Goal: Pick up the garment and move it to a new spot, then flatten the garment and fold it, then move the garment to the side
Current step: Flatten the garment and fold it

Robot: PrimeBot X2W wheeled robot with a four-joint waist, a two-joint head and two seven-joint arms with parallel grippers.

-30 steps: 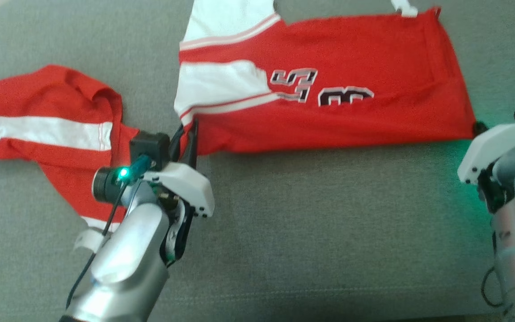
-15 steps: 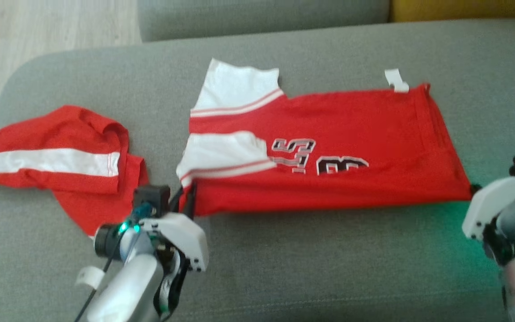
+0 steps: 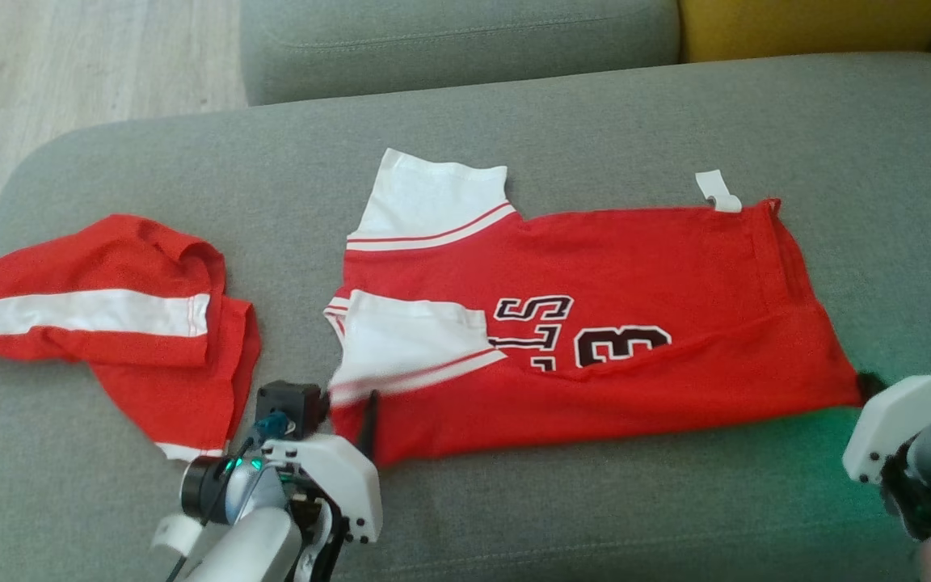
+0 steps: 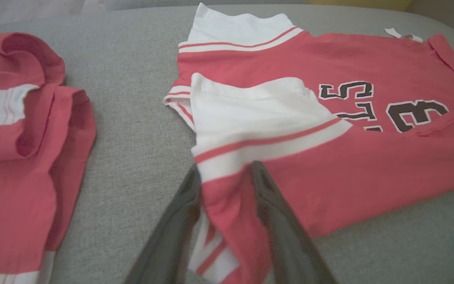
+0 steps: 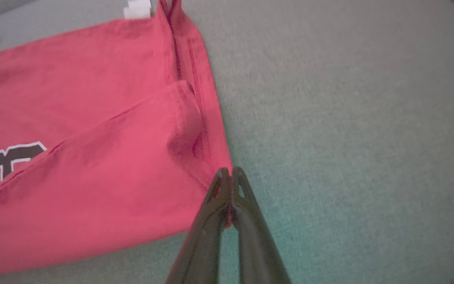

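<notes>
The head camera looks forward and down on the red jersey (image 3: 635, 267) from well back — all of it shows, on the grey sofa cushion (image 3: 595, 121). The left wrist camera sits low and close at the jersey's sleeve end, facing along it; the right wrist one, close at its hem corner. All share the jersey's printed number (image 3: 623, 346).

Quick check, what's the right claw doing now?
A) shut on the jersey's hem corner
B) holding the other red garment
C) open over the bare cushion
A: the right claw has its fingers pressed together, pinching a hem corner of the red jersey.
</notes>
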